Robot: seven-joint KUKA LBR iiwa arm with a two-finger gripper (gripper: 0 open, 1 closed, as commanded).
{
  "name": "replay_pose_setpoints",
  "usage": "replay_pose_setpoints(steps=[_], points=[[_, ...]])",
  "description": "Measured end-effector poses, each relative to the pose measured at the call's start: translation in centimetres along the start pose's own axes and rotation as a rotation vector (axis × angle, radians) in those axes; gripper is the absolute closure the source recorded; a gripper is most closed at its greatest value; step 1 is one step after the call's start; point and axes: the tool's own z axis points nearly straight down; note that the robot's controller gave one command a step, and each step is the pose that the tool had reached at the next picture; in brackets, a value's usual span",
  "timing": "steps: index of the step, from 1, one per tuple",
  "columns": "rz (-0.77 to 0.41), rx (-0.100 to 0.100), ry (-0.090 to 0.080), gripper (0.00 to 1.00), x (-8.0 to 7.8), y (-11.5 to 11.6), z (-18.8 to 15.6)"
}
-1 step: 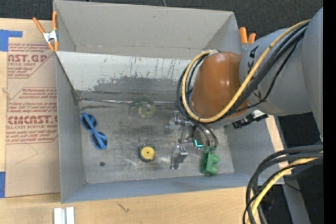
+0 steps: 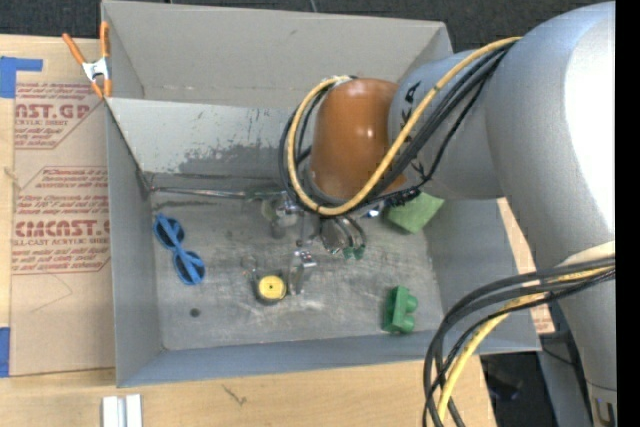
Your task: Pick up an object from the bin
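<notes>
My gripper (image 2: 306, 253) hangs low over the middle of the bin floor, its metal parts showing just under the orange wrist cover. A small yellow round thing (image 2: 270, 289) with a dark rim lies on the floor just below and left of it. A light green block (image 2: 416, 213) sits to the gripper's right, partly hidden behind the arm. A small dark green bit (image 2: 353, 253) shows right beside the gripper's metal parts; whether it is touched I cannot tell.
A blue, spectacle-shaped plastic piece (image 2: 178, 250) lies near the bin's left wall. A dark green block (image 2: 400, 310) rests near the front right corner. The arm and its cables cover the bin's right side.
</notes>
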Motion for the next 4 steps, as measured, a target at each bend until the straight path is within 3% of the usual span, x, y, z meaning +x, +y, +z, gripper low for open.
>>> replay_pose_setpoints(steps=[1,2,3,4], points=[[-0.503,-0.002,0.0,0.0,7.2,6.0,-3.8],[-0.764,-0.003,-0.015,0.0,2.6,1.1,0.2],[-0.765,0.001,-0.009,1.0,2.6,1.0,0.0],[-0.801,0.002,-0.009,1.0,3.8,1.4,-13.5]])
